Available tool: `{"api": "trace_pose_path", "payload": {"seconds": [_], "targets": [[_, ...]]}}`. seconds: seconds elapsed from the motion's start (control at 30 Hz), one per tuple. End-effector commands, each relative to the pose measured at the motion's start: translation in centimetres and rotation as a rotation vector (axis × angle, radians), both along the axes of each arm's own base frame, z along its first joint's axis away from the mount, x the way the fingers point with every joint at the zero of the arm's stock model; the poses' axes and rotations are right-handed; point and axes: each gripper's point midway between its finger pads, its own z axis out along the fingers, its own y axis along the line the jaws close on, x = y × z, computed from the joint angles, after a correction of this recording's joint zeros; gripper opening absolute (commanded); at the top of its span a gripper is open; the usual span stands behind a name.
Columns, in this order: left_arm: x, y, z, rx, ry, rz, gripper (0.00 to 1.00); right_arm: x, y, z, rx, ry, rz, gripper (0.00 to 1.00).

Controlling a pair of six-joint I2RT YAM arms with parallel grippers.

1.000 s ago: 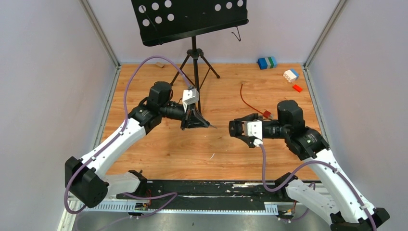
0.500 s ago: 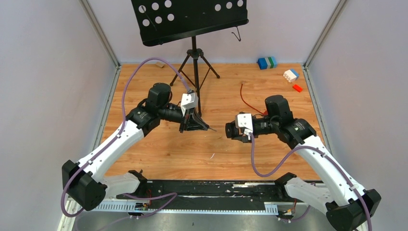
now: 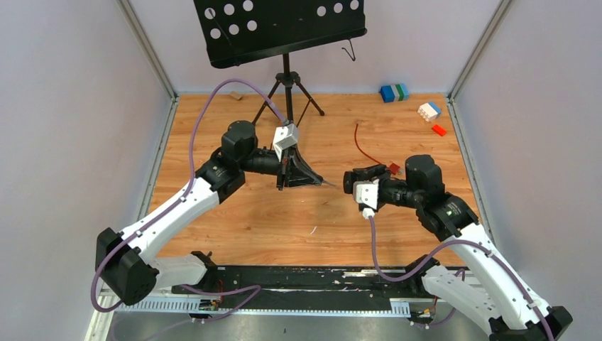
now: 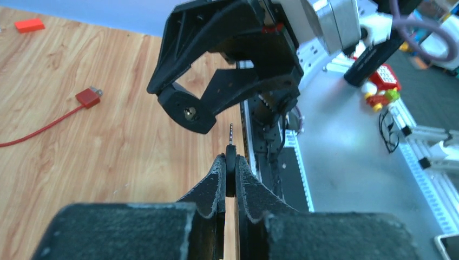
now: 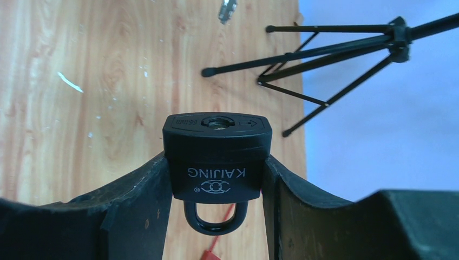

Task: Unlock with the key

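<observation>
My left claw point(image 4: 230, 161) is pinched almost shut on the key point(image 4: 230, 153). It grips the head edge-on, so the blade sticks straight out past the fingertips along the claw's own line. My right claw point(image 5: 216, 162) stands about half open, clamped on the flanks of the padlock point(image 5: 216, 146). The shackle point(image 5: 215, 219) is tucked back toward the wrist and the keyhole point(image 5: 218, 123) is on the face turned away from it. Both claws hang over the bench point(image 3: 284, 220) near its middle, facing each other, with a clear gap between blade tip and lock.

From the left wrist, the keyhole sits up and to the left of the blade tip, not in line with it. I judge insertion hasn't begun. The key must shift that way until blade and keyhole share one axis, then go straight forward. I can't read the slot's orientation from here. The left arm makes the move while the right just holds firm.
</observation>
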Motion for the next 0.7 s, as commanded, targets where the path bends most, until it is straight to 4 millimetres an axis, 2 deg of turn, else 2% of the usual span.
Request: {"api": "trace_pose_path", "payload": {"seconds": [0.0, 0.2, 0.33, 0.43, 0.47, 0.67], "targets": [[0.5, -1.6, 2.2, -0.085, 0.083, 0.037, 0.0, 1.7, -0.5, 4.6, 0.067, -0.277, -0.05, 0.0], [1.3, -2.9, 1.8, -0.098, 0.165, 0.071, 0.0, 1.2, -1.1, 5.6, 0.095, -0.321, -0.071, 0.0], [1.3, -3.3, 1.2, -0.09, 0.143, 0.051, 0.0, 0.6, -1.1, 5.5, 0.109, -0.298, -0.057, 0.0], [1.1, -3.3, 0.9, -0.071, 0.002, 0.019, 0.0, -0.1, -0.5, 4.7, 0.104, -0.242, -0.013, 0.0], [1.0, -3.1, 0.3, -0.034, -0.05, 0.009, 0.0, -0.3, -0.1, 4.0, 0.095, -0.205, 0.012, 0.0], [0.0, -1.2, -1.6, 0.105, -0.519, -0.115, 0.0, -1.5, 2.0, 2.4, 0.103, -0.039, 0.131, 0.0]]}}
